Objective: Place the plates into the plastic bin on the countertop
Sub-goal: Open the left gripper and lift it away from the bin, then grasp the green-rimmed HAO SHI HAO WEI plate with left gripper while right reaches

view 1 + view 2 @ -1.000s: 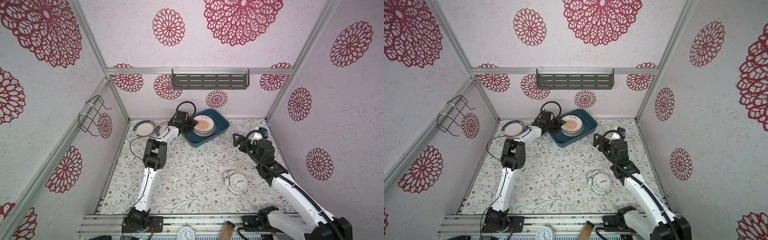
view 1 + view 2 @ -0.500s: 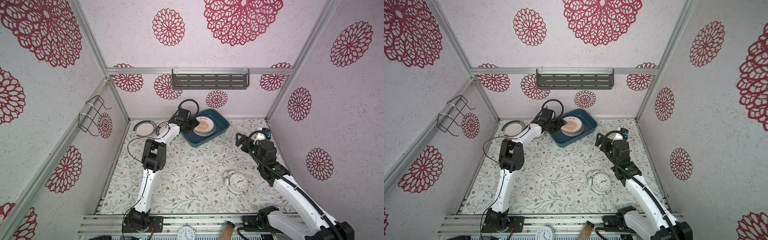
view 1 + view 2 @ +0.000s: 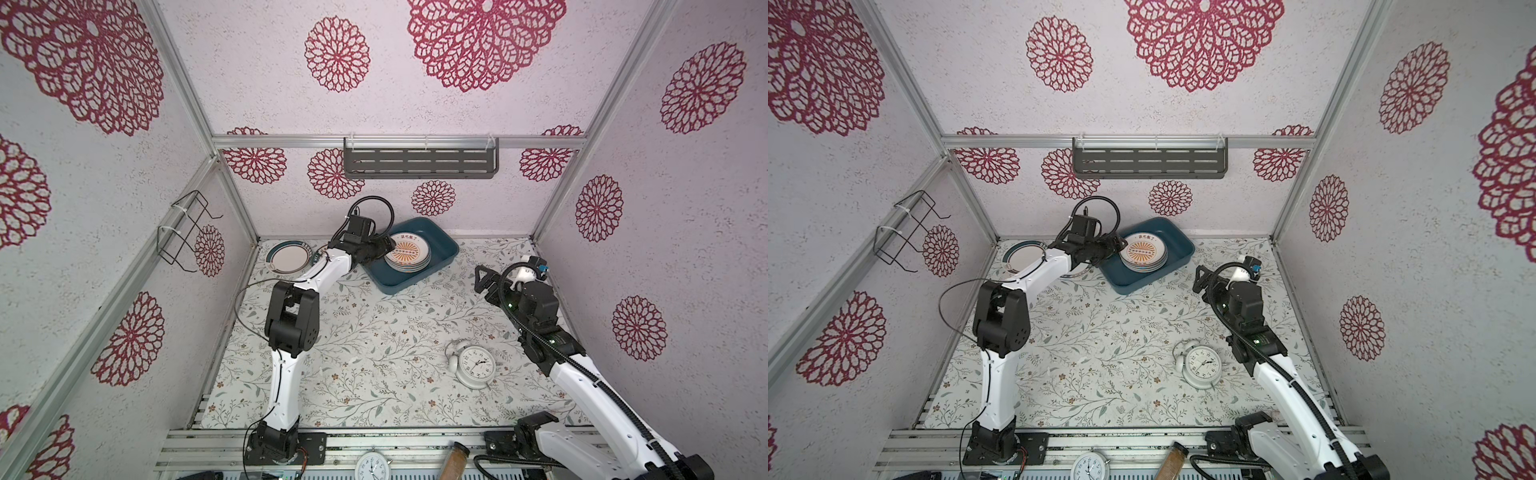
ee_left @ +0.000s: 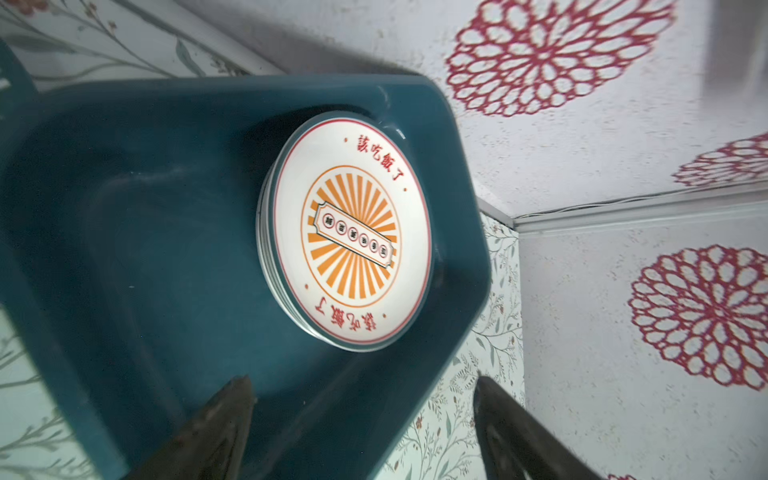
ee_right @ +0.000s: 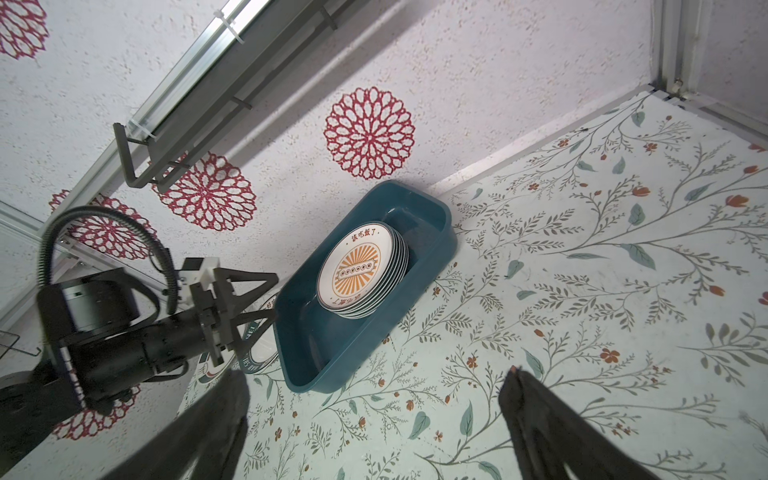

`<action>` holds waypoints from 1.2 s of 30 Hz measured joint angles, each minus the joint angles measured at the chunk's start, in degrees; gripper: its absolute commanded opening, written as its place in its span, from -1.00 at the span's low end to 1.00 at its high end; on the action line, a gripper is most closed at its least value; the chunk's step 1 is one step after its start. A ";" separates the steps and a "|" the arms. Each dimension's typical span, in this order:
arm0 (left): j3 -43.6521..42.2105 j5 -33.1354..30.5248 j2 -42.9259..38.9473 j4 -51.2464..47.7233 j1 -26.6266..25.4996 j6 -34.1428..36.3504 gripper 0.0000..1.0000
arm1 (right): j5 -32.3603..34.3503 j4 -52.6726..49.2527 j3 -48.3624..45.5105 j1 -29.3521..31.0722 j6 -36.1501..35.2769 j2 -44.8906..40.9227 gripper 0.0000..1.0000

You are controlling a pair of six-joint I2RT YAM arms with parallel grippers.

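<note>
In both top views the bin (image 3: 445,248) (image 3: 1133,283) sits at the back edge of the worktop (image 3: 374,332), near its middle. It holds a stack of plates (image 3: 407,254) (image 3: 1143,252) topped by an orange sunburst one. A teal-rimmed plate (image 3: 289,257) (image 3: 1025,258) lies in the back left corner.

The right wrist view shows the second plate (image 5: 254,353) beside it, its lettered rim half hidden under the left gripper (image 5: 274,297). The left wrist view shows the bare bin floor (image 4: 145,249) beside the stack (image 4: 353,232).

There the left gripper (image 4: 359,382) has its fingers spread with nothing between them, short of the stack, over the bin's near end. The right gripper (image 3: 482,277) (image 5: 374,374) hangs near the right edge, fingers spread and empty. An alarm clock (image 3: 473,365) lies toward the front right.

Since a second ago the left fingers have parted further. The left arm's elbow has eased toward the left edge.
</note>
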 measured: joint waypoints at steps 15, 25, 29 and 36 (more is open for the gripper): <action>-39.43 -1.88 -25.35 22.01 13.33 -3.98 0.94 | -9.25 8.17 0.24 0.83 0.57 8.52 0.98; -49.20 -0.76 -26.93 25.81 20.26 -9.44 0.98 | -13.94 15.08 6.05 8.87 1.07 21.00 0.98; -49.24 1.70 -24.61 29.38 22.71 -12.13 0.96 | -16.96 18.38 8.85 12.68 1.25 26.88 0.98; -47.52 4.57 -15.23 32.20 24.22 -14.78 0.84 | -20.26 20.39 12.26 16.85 1.62 32.17 0.98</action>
